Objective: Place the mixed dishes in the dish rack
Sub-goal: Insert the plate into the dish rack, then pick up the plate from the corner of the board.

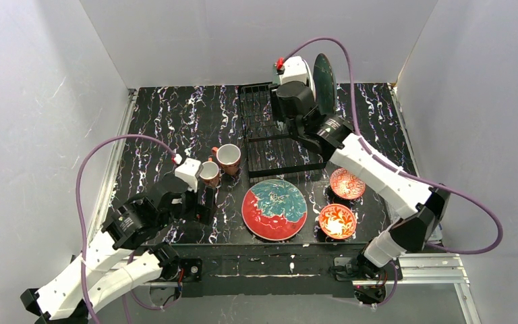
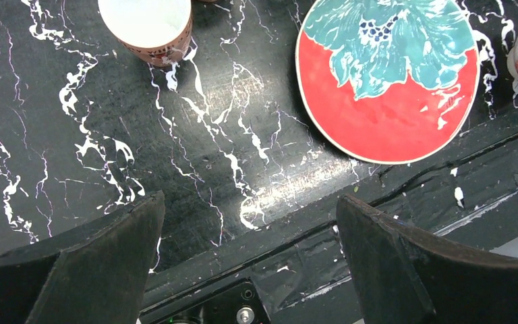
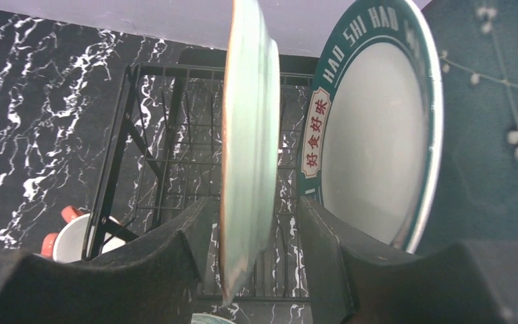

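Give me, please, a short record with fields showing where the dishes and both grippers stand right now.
Rack: dish rack, at the far side of the table
Upright in rack: pale green plate, white plate, dark teal plate
On table: red plate, far mug, near mug, far bowl, near bowl
Right gripper: open, fingers either side of the pale green plate, with a gap showing
Left gripper: open, empty, over the table's near edge
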Tool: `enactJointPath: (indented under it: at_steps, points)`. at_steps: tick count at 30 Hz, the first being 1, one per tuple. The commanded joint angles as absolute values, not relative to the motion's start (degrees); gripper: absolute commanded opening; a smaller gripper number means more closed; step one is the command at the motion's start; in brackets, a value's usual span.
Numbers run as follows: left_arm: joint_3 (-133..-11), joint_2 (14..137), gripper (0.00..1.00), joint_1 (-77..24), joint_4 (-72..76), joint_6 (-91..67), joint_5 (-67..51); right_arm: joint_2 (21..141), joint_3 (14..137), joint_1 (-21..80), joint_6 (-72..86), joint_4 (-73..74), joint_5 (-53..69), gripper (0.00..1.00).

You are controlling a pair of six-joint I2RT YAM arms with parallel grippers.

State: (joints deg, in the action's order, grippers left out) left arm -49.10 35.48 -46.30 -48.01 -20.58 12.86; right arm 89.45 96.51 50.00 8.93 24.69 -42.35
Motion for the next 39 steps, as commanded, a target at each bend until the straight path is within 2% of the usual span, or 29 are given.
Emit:
enactJointPath:
  at_steps: [1,8,24,28,31,35,39]
  points:
    - [-49.6,37.1,0.98,-46.3,-48.5,-20.7,13.2,84.4,96.5,50.3,10.2,26.0,-39.9,0.59]
    - [-52.2,39.1,0.98,-46.3,-49.7,-22.4,12.3,78.2,92.8,50.4,12.1,28.7,-33.0,0.63]
    - [-53.8,48.3,0.98,-46.3,-52.3,-34.5,6.6,57.4,71.7,50.4,19.2,34.1,-20.1,0.63]
    - [-49.8,53.2,0.97,-46.3,-47.1,-41.6,4.3,54.5,63.0,50.4,20.8,34.7,-17.9,0.63]
    - [-47.0,57.1,0.90,-46.3,-42.1,-46.3,4.3,54.0,58.2,50.4,21.9,33.1,-16.0,0.63]
    - [-43.9,63.3,0.71,-46.3,-33.4,-51.4,4.0,53.9,53.9,50.4,23.1,30.9,-13.6,0.62]
    - [-42.7,66.1,0.64,-46.3,-29.8,-53.1,3.9,53.8,52.7,50.4,23.5,30.3,-13.2,0.62]
